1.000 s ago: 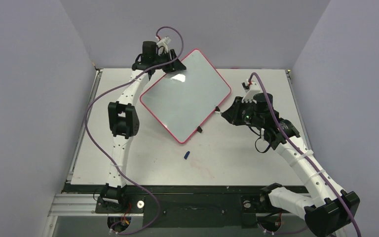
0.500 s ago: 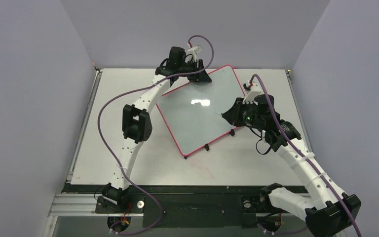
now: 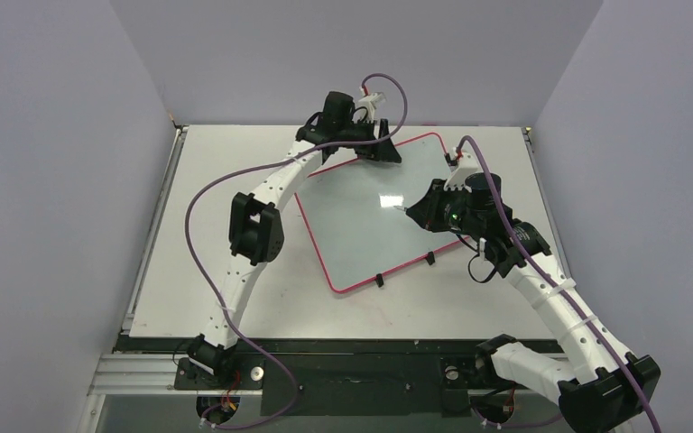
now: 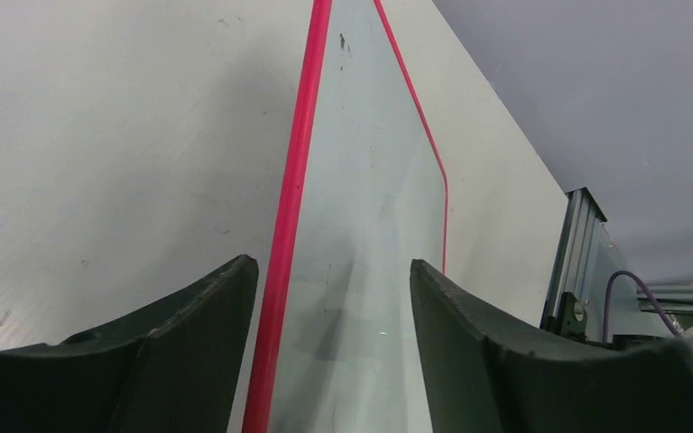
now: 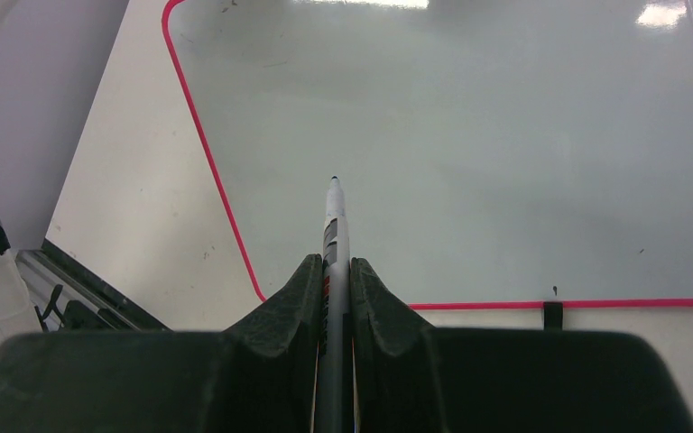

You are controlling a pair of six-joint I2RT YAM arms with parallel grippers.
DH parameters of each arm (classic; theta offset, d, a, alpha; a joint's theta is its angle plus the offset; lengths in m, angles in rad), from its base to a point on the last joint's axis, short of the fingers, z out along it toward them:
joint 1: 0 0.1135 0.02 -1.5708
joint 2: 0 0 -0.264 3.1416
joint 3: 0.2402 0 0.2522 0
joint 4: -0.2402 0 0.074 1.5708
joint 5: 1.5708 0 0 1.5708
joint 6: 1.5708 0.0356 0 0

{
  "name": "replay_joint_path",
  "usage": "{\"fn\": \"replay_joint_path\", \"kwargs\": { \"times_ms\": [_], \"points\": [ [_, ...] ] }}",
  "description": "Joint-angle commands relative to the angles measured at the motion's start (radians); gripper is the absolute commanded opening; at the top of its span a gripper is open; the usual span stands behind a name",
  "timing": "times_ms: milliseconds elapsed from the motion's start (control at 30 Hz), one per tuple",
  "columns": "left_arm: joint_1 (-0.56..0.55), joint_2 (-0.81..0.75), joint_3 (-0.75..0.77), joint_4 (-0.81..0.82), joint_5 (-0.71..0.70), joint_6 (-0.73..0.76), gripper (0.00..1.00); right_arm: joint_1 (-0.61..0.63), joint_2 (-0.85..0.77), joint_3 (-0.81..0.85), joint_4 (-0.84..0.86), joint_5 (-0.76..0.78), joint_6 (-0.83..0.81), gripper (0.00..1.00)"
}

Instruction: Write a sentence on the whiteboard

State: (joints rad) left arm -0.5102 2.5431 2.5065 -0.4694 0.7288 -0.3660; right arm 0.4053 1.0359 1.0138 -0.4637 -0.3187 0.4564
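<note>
The whiteboard [image 3: 361,230] lies askew on the table [image 3: 207,180] between the two arms, its glossy white face up and its two small black clips [image 3: 380,280] along the edge nearest me. At its far edge the left gripper [image 3: 381,149] stands with its jaws parted, the red rim running up between them. The right gripper [image 3: 418,211] is clamped tight around a slim marker [image 5: 336,225], whose tip points out over the board's face.

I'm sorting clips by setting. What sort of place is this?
Probably a robotics lab test cell: two arms bolted to a white table, plain walls boxing it in, a whiteboard between them.
</note>
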Motion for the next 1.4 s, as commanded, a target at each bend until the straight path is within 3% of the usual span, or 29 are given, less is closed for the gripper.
{"fn": "replay_joint_path", "kwargs": {
  "times_ms": [0, 133, 633, 800, 933, 1067, 1367],
  "points": [
    [0.013, -0.121, -0.002, -0.036, 0.037, 0.047, 0.63, -0.006, -0.037, 0.013, 0.008, 0.024, -0.001, 0.00],
    [0.050, -0.164, -0.016, -0.053, 0.038, 0.054, 0.68, -0.006, -0.036, 0.024, -0.002, 0.027, -0.001, 0.00],
    [0.249, -0.275, -0.115, -0.167, 0.074, 0.095, 0.68, -0.005, -0.025, 0.064, -0.024, 0.034, 0.002, 0.00],
    [0.249, -0.263, -0.133, -0.162, -0.039, 0.049, 0.67, -0.005, -0.004, 0.065, -0.011, 0.032, 0.004, 0.00],
    [0.261, -0.257, -0.126, -0.232, -0.069, 0.099, 0.67, -0.004, -0.012, 0.069, -0.018, 0.030, 0.001, 0.00],
    [0.291, -0.286, -0.228, -0.153, 0.010, 0.080, 0.67, -0.005, -0.021, 0.068, -0.025, 0.039, 0.001, 0.00],
    [0.302, -0.238, -0.231, -0.145, 0.175, 0.072, 0.67, -0.005, -0.023, 0.067, -0.041, 0.052, -0.003, 0.00]
  ]
}}
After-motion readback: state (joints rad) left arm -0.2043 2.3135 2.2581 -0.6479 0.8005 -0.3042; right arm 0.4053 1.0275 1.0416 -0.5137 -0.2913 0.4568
